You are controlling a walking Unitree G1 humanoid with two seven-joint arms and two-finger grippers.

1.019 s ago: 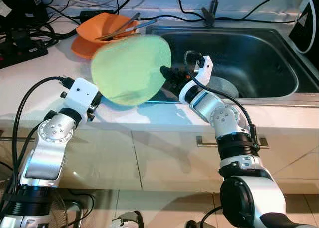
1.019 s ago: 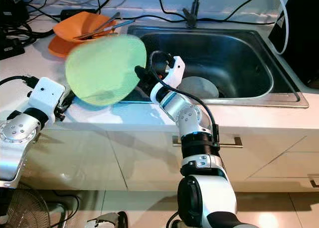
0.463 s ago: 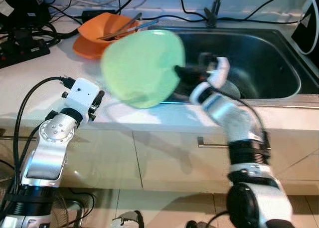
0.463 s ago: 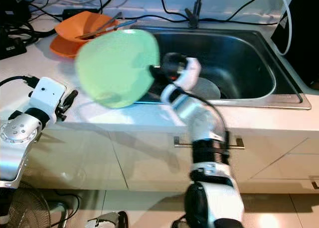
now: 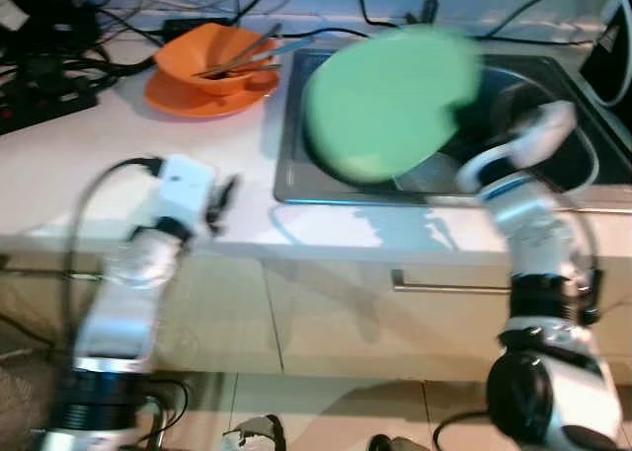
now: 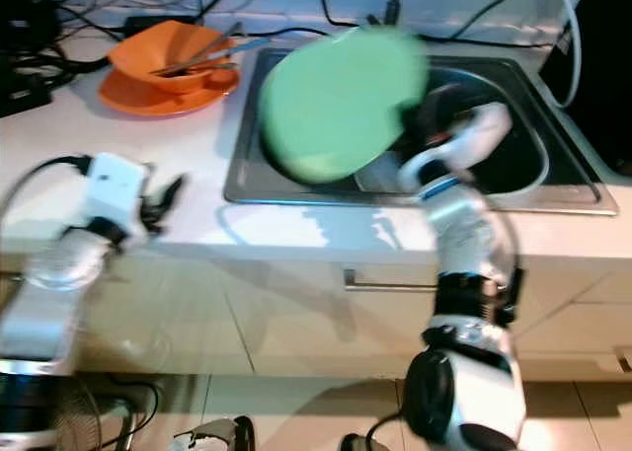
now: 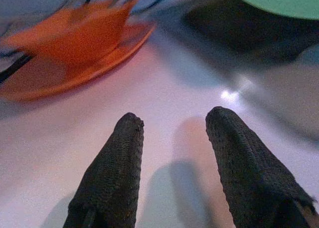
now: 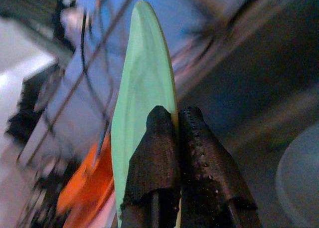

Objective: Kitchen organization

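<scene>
Left eye view puts dark cables and a power strip (image 5: 39, 96) at the far left of the white counter (image 5: 99, 175). Next to them an orange bowl (image 5: 212, 61) sits on an orange plate (image 5: 202, 96), with utensils (image 5: 242, 56) lying across the bowl. Nearer the front edge, the left pincer (image 5: 225, 189) hovers just over the bare counter top; in the left wrist view its two black fingers (image 7: 112, 178) stand spread apart with nothing between them, aimed toward the orange dishes.

Further right lies the steel sink (image 5: 286, 175). A pale green plate (image 5: 390, 101) is held tilted in the air above the sink's left half, blurred. The right pincer (image 8: 173, 133) has it by the rim: in the right wrist view the plate shows edge-on, and the fingers are pressed together over its edge. The right arm (image 5: 523, 204) reaches up from the front of the counter over the sink rim. Down in the basin, under the plate, rests a pale grey dish (image 8: 299, 173).
</scene>
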